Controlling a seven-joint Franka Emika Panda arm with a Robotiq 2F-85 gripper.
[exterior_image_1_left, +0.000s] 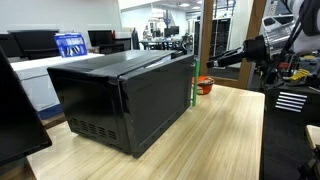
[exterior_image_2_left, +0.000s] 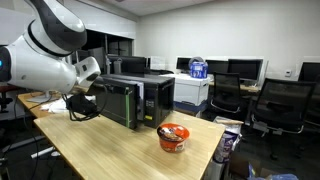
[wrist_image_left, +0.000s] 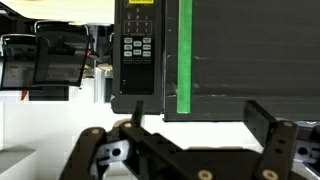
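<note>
A black microwave (exterior_image_1_left: 125, 95) (exterior_image_2_left: 140, 98) stands on the wooden table (exterior_image_1_left: 220, 130), door partly open. In the wrist view its dark door (wrist_image_left: 255, 55), green vertical handle strip (wrist_image_left: 184, 55) and keypad (wrist_image_left: 137, 45) fill the upper frame. My gripper (wrist_image_left: 200, 125) faces the door from a short distance, open, with nothing between its black fingers (wrist_image_left: 268, 122). In both exterior views the gripper (exterior_image_1_left: 214, 59) (exterior_image_2_left: 92, 100) hovers above the table in front of the microwave, touching nothing. An orange noodle cup (exterior_image_2_left: 173, 137) (exterior_image_1_left: 204, 85) sits on the table beside the microwave.
Desks with monitors (exterior_image_2_left: 245, 68), a blue container (exterior_image_2_left: 198, 69) and office chairs (exterior_image_2_left: 280, 105) surround the table. A small packet (exterior_image_2_left: 228, 143) stands near the table's edge. A wooden post (exterior_image_1_left: 198, 40) rises behind the microwave.
</note>
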